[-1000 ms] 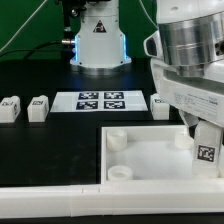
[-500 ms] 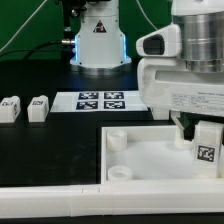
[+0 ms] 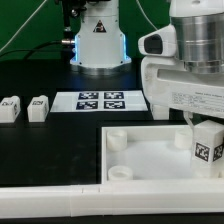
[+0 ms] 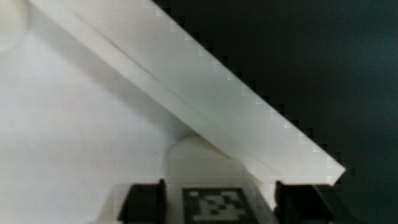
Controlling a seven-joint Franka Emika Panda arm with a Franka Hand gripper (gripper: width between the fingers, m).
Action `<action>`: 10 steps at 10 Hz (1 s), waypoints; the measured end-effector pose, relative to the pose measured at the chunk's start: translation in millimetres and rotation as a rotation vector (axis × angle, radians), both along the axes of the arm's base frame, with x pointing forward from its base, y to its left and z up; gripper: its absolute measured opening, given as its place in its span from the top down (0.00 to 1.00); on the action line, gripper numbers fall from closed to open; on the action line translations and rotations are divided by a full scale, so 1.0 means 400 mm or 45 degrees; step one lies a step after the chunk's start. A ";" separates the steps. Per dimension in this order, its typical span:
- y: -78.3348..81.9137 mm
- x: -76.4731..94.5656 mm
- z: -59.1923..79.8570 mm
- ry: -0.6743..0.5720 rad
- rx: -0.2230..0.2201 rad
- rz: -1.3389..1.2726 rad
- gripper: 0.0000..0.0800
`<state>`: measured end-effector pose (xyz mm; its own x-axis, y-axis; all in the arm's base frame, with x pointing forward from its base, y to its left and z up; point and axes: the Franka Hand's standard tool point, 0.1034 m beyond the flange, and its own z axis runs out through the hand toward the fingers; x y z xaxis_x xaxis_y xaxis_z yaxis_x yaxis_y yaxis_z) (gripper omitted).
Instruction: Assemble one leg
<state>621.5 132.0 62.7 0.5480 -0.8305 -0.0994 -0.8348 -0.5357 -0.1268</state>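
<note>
My gripper [image 3: 205, 128] is shut on a leg [image 3: 208, 146], a small white block with a black-and-white tag, and holds it upright over the right side of the large white tray [image 3: 150, 150]. In the wrist view the leg's tag [image 4: 221, 203] shows between my two dark fingers [image 4: 143, 201], above a round corner socket [image 4: 192, 158] next to the tray's raised rim [image 4: 214, 80]. Two more legs stand on the black table at the exterior view's left, one [image 3: 10, 108] beside the other [image 3: 38, 107].
The marker board [image 3: 100, 101] lies flat behind the tray. Two round sockets [image 3: 117, 139] show on the tray's left side. A white rail [image 3: 60, 204] runs along the front. The arm's base [image 3: 98, 40] stands at the back.
My gripper has turned over the tray's right side. The held leg now is gripped between my fingers. The two legs at the left have not moved.
</note>
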 end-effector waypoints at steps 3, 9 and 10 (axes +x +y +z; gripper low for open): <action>0.003 0.008 0.004 0.073 0.048 -0.465 0.63; 0.005 0.025 0.000 0.153 0.143 -1.112 0.63; 0.007 0.024 0.000 0.152 0.142 -1.101 0.51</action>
<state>631.2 134.7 62.7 -0.2881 -0.9317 -0.2213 -0.9532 0.3011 -0.0267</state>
